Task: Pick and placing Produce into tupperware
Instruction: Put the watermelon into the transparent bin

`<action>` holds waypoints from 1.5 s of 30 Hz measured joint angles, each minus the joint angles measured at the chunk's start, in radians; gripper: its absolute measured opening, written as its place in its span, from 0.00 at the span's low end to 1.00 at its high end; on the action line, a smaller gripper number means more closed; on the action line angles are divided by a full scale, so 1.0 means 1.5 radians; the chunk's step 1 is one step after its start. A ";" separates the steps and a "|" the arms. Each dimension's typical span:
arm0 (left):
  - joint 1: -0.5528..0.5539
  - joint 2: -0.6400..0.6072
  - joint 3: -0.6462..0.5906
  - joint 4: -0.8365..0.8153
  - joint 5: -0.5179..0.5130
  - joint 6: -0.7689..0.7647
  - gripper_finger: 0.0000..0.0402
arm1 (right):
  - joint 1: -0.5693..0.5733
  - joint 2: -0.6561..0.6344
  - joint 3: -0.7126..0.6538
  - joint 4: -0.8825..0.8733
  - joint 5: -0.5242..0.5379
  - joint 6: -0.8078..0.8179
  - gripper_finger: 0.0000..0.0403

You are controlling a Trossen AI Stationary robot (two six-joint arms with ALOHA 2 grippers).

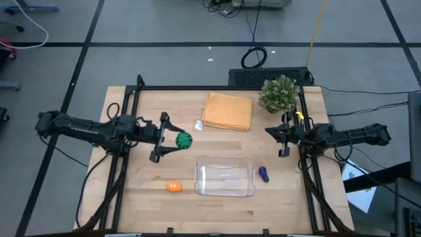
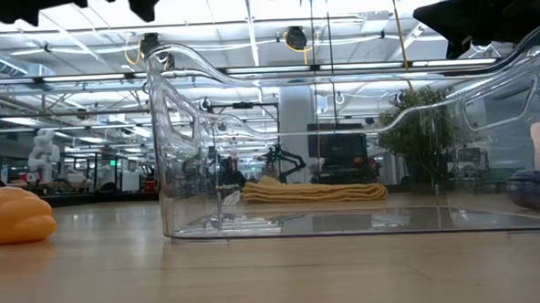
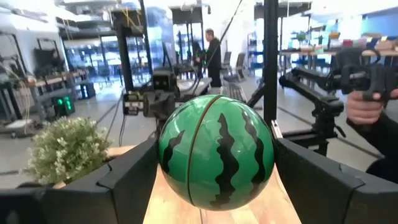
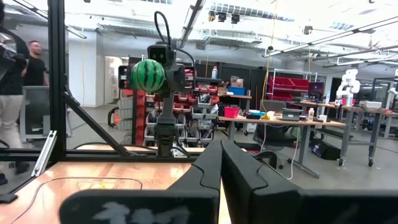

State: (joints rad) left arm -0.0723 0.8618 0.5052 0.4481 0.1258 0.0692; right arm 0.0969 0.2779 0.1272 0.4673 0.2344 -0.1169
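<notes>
- Your left gripper (image 1: 172, 140) holds the toy watermelon (image 1: 183, 140) between its two fingers, above the table (image 1: 131, 197), left of centre and short of the clear tupperware container (image 1: 224, 178).
- In the left wrist view the watermelon (image 3: 216, 151) fills the gap between the dark fingers (image 3: 134, 177), which press its sides; the jaws stand wide around it.
- In the right wrist view you see the same ball (image 4: 148, 75) raised well off the table, gripped at the end of the left arm.
- Your right gripper (image 1: 284, 140) waits at the table's right side, just below the potted plant (image 1: 278, 94). Its fingers (image 4: 211, 168) are pressed together and hold nothing.
- The tupperware sits near the front edge, open side up and with nothing inside; the low view looks straight through its clear walls (image 2: 343, 148).
- The orange toy piece (image 1: 173, 187) lies on the table just left of the container, apart from it; it also shows in the low view (image 2: 15, 216).
- The purple-blue toy eggplant (image 1: 263, 174) lies just right of the container.
- The folded orange-tan cloth (image 1: 227, 111) lies flat at the back of the table, left of the plant.
- A small white tag (image 1: 198, 124) rests beside the cloth's left edge.
- A person's hand (image 3: 364, 106) shows at the edge of the left wrist view, beyond the table.
</notes>
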 joint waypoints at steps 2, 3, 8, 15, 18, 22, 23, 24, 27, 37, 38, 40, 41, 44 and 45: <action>0.000 0.024 0.026 -0.022 0.003 0.001 0.77 | 0.000 0.000 0.000 0.000 0.000 0.000 0.00; 0.000 0.037 0.038 -0.028 0.003 0.001 0.77 | 0.000 0.000 0.000 0.000 0.000 0.000 0.00; 0.000 0.096 0.098 -0.068 0.004 0.003 0.77 | 0.000 0.000 0.000 0.000 0.000 0.000 0.00; 0.000 0.159 0.156 -0.094 0.012 0.002 0.77 | 0.000 0.000 0.000 0.000 0.000 0.000 0.00; -0.001 0.178 0.176 -0.099 0.025 0.000 0.77 | 0.000 0.000 0.000 0.000 0.000 0.000 0.00; -0.006 0.199 0.201 -0.113 0.028 0.000 0.77 | 0.000 0.000 0.000 0.000 0.000 0.000 0.00; -0.006 0.205 0.208 -0.115 0.028 0.000 0.77 | 0.000 0.000 0.000 0.000 0.000 0.000 0.00; -0.006 0.209 0.215 -0.125 0.028 -0.002 0.77 | 0.000 0.000 0.000 0.000 0.000 0.000 0.00; -0.006 0.227 0.241 -0.144 0.028 -0.013 0.77 | 0.000 0.000 0.000 0.000 0.000 0.000 0.00; -0.006 0.286 0.340 -0.250 0.028 -0.017 0.77 | 0.000 0.000 0.000 -0.001 0.000 0.000 0.00; -0.007 0.292 0.349 -0.260 0.028 -0.018 0.77 | 0.000 0.000 0.000 0.000 0.000 0.000 0.00; -0.010 0.307 0.371 -0.269 0.028 -0.012 0.77 | 0.000 0.000 0.000 -0.001 0.000 0.000 0.00; -0.011 0.311 0.379 -0.284 0.028 -0.009 0.77 | 0.000 0.000 0.000 -0.001 0.000 0.000 0.00; -0.017 0.332 0.405 -0.299 0.028 0.000 0.77 | 0.000 0.000 0.000 -0.001 0.000 0.000 0.00; -0.019 0.335 0.412 -0.312 0.028 0.000 0.77 | 0.000 0.000 0.000 -0.001 0.000 0.000 0.00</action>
State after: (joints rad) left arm -0.1009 1.3648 1.1234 -0.0203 0.1677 0.0692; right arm 0.0971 0.2783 0.1272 0.4652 0.2347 -0.1169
